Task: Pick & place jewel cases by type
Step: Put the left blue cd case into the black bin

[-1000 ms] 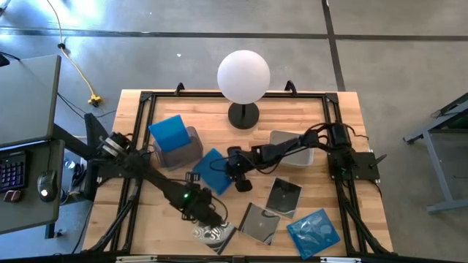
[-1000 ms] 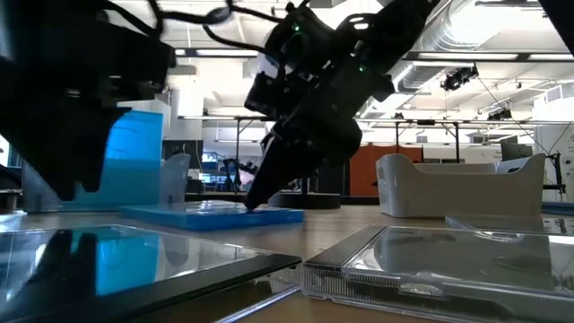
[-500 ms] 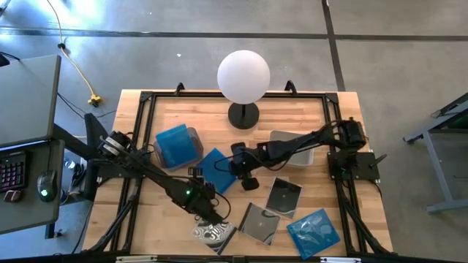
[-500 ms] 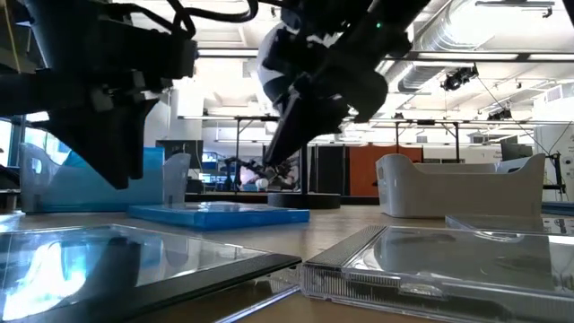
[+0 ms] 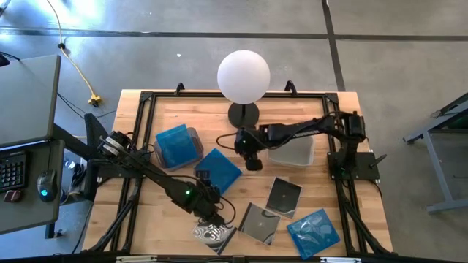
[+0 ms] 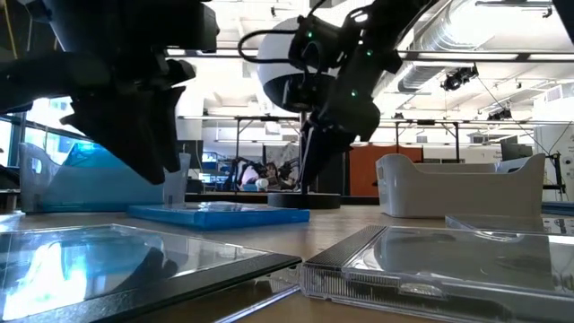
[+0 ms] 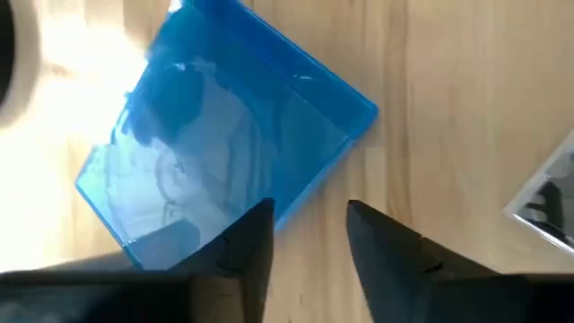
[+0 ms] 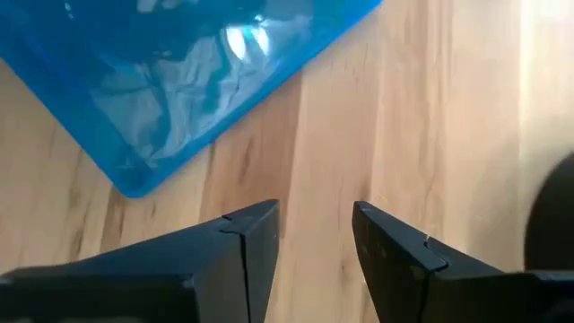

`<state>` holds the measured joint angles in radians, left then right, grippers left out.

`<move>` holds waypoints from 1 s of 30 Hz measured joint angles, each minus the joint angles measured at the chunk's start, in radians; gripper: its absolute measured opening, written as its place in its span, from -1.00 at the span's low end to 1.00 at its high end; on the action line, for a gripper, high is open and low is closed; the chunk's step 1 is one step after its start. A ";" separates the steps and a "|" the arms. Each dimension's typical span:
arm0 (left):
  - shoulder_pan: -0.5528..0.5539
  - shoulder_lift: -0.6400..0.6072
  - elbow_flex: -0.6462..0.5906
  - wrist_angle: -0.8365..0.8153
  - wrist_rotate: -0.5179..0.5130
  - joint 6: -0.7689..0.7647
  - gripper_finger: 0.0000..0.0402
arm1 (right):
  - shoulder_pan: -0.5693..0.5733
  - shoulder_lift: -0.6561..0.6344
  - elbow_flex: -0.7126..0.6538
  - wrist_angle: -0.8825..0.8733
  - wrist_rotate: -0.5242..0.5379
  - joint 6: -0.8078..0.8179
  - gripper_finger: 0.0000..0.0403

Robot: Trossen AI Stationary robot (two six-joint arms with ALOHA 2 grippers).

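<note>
One bright blue jewel case [image 5: 219, 169] [image 6: 215, 213] lies flat on the table's middle. Another blue case [image 5: 175, 144] lies tilted in the left grey tub [image 5: 191, 135]. A third blue case [image 5: 314, 230], two dark cases [image 5: 284, 196] [image 5: 259, 221] and the swirl-patterned case [image 5: 214, 234] lie flat near the near edge. My left gripper [image 5: 210, 212] [image 7: 309, 224] hovers open above the swirl case and looks toward the middle blue case [image 7: 224, 152]. My right gripper [image 5: 250, 153] [image 8: 314, 224] is open and raised between that case's corner [image 8: 134, 179] and the lamp base.
A white globe lamp [image 5: 243, 77] on a black base [image 5: 243, 115] stands at the far middle. The right grey tub [image 5: 292, 150] [image 6: 457, 184] sits beside my right gripper. A black frame [image 5: 146, 98] rims the table. Bare wood shows on the near left.
My right gripper has lifted off the middle blue case's right edge and moved up and toward the far edge, near the lamp base. The blue case standing in the left tub has tipped down to a flatter tilt. My left gripper has shifted a little to the right.
</note>
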<state>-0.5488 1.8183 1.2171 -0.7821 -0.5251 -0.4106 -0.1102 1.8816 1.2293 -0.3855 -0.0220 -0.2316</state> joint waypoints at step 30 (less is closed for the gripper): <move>0.046 0.142 0.001 0.157 -0.135 0.204 0.18 | -0.078 0.177 0.004 0.113 -0.220 -0.155 -0.32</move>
<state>-0.5024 1.9601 1.2183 -0.6252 -0.6601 -0.2066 -0.1881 2.0582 1.2331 -0.2721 -0.2425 -0.3866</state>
